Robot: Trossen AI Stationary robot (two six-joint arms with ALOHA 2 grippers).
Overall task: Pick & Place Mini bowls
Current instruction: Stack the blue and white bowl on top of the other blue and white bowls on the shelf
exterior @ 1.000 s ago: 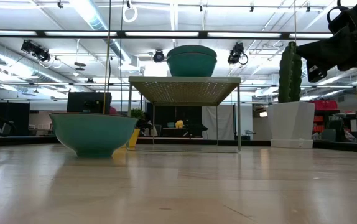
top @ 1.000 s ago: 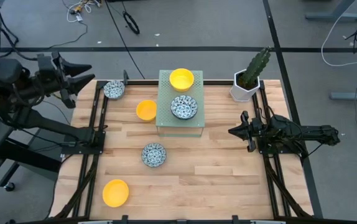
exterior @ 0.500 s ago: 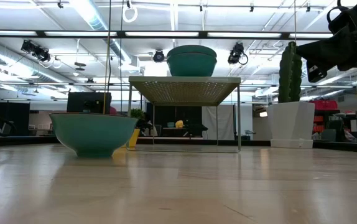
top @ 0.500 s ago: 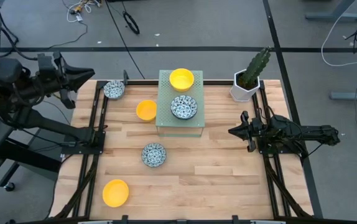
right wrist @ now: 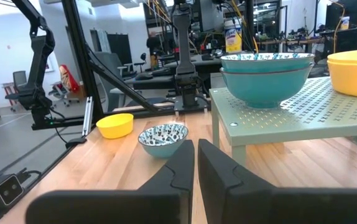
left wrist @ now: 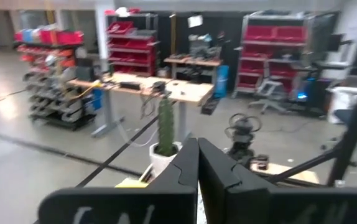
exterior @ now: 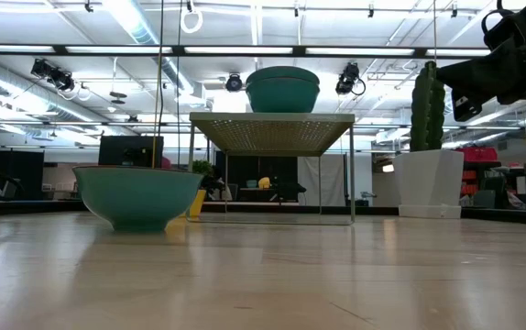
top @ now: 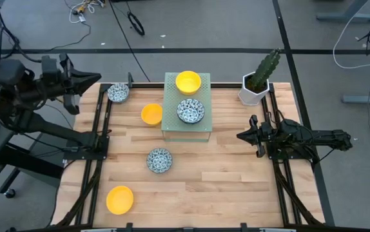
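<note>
Six mini bowls or stacks of them show in the high view. Two nested yellow bowls (top: 188, 82) and two nested blue-patterned bowls (top: 190, 111) sit on the green perforated stand (top: 169, 103). On the table rest a blue-patterned bowl (top: 118, 93) at the far left, a yellow bowl (top: 151, 114) beside the stand, a blue-patterned bowl (top: 160, 160) in the middle and a yellow bowl (top: 119, 199) at the near left. My left gripper (top: 98, 78) hangs shut off the table's far left corner, left of the far-left bowl. My right gripper (top: 238, 136) is shut above the table's right side, pointing toward the stand.
A cactus in a white pot (top: 256, 82) stands at the far right corner, close behind my right arm. Black frame rails (top: 101, 138) run along both table sides. Open wood lies between the middle bowl and my right gripper, and along the near edge.
My left gripper has shut: its two fingers stood spread apart a second ago and now lie together. It holds nothing. The bowls and my right arm have kept still.
</note>
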